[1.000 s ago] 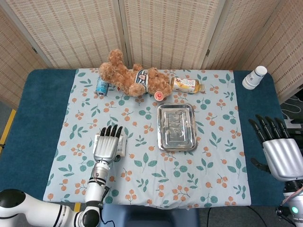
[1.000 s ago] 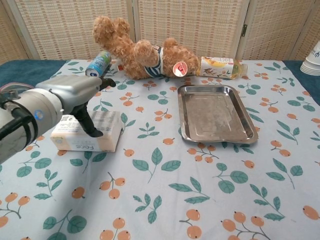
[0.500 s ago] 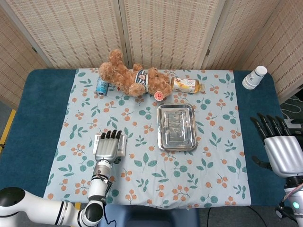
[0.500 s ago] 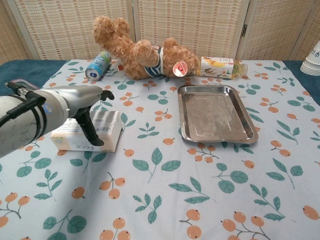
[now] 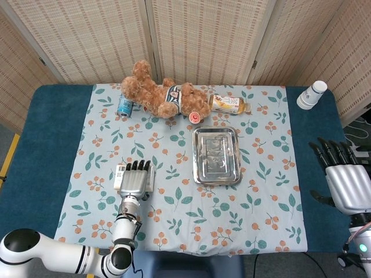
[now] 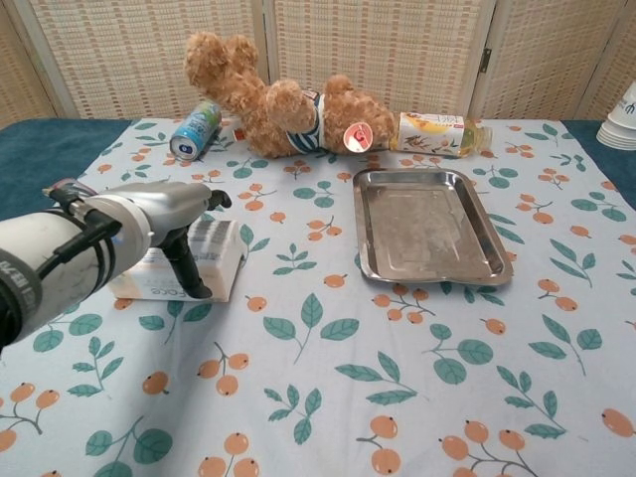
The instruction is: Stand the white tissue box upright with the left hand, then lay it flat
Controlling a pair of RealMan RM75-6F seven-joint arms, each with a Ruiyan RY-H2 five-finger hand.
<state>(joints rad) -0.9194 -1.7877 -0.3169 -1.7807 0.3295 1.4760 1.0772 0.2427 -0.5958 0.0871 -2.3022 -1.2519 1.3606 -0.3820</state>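
The left hand (image 5: pixel 134 180) lies palm-down over the tissue box (image 6: pixel 217 260) on the near left part of the flowered cloth (image 5: pixel 174 214). In the chest view its thumb hangs down across the box's near face while the other fingers reach flat over the top, so the hand appears to grip the box, though how firmly cannot be told. The box lies flat on the cloth, its long side running left to right, mostly hidden under the hand in the head view.

Far from it, near the cloth's far edge, a blue can (image 5: pixel 125 106) lies on its side. Just right of the can a brown teddy bear (image 5: pixel 161 95) lies stretched out, with a round red tag (image 5: pixel 196 117) at its right end. A bottle (image 5: pixel 228 104) with a yellow label lies on its side just right of the bear.

Near the middle of the cloth, right of the box and well apart from it, sits a steel tray (image 5: pixel 216 155).

At the far right corner, on the blue table (image 5: pixel 40 139), stands a stack of white paper cups (image 5: pixel 312 94).

The right hand (image 5: pixel 348 182) hovers at the near right edge of the table, palm down, fingers straight and spread apart, holding nothing.
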